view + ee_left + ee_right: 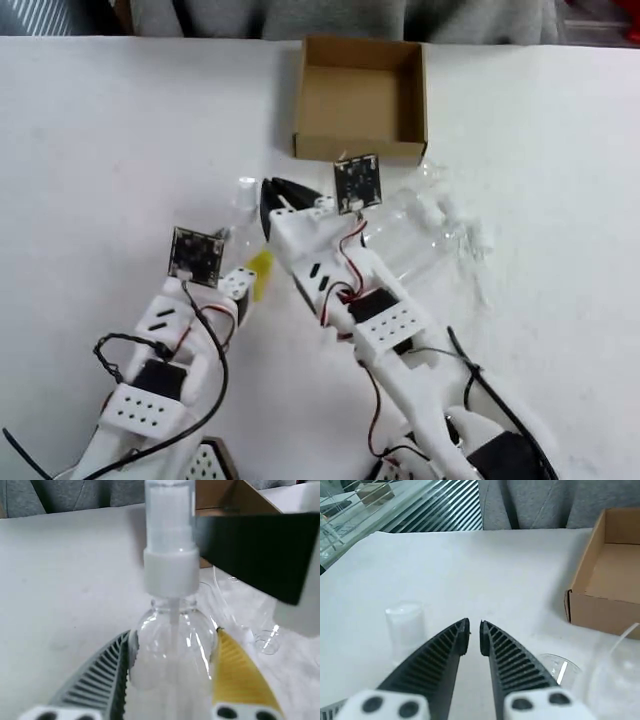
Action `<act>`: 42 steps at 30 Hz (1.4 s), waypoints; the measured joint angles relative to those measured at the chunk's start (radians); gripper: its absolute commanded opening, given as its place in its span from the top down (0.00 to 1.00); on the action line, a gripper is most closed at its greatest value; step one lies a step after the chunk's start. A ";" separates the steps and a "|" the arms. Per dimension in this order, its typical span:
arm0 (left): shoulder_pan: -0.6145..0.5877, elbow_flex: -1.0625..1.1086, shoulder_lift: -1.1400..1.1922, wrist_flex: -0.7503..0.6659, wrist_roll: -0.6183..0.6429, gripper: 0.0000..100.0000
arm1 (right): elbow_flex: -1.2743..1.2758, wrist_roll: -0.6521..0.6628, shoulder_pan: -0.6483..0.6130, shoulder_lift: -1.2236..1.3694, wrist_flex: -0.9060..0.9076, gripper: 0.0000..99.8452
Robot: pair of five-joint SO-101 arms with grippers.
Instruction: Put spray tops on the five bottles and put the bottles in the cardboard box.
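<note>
A clear bottle (pixel 172 650) stands upright between the grey and yellow fingers of my left gripper (pixel 172 640), which is shut on it. A white spray top (pixel 170 565) sits on its neck. From above, the same bottle (pixel 243 205) is left of centre, in front of the cardboard box (pixel 360 95). My right gripper (pixel 473 630) hovers just beside that spray top (pixel 405 625), its black fingers almost together and holding nothing. In the high view the right gripper (pixel 275 192) is right next to the bottle's top.
Several loose clear bottles (pixel 425 235) lie in a heap right of the right arm, near the box's front corner. One bottle (pixel 615 680) lies close to the right gripper. The white table (pixel 120 150) spreads out to the left.
</note>
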 measured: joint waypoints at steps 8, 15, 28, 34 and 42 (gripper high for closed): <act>-0.003 0.000 0.000 0.000 -0.002 0.95 | -0.020 0.061 0.212 -0.014 0.104 0.98; -0.029 0.000 0.000 -0.048 -0.002 0.95 | -0.135 0.066 0.428 -0.014 0.476 0.98; -0.012 -0.130 0.000 -0.252 0.018 0.95 | -0.147 0.152 0.577 -0.014 0.557 0.98; -0.012 -0.146 0.000 -0.147 0.141 0.95 | -0.311 0.216 0.575 0.164 0.594 0.98; -0.074 -0.063 0.002 -0.180 0.086 0.95 | -1.057 0.222 0.594 0.686 1.039 0.98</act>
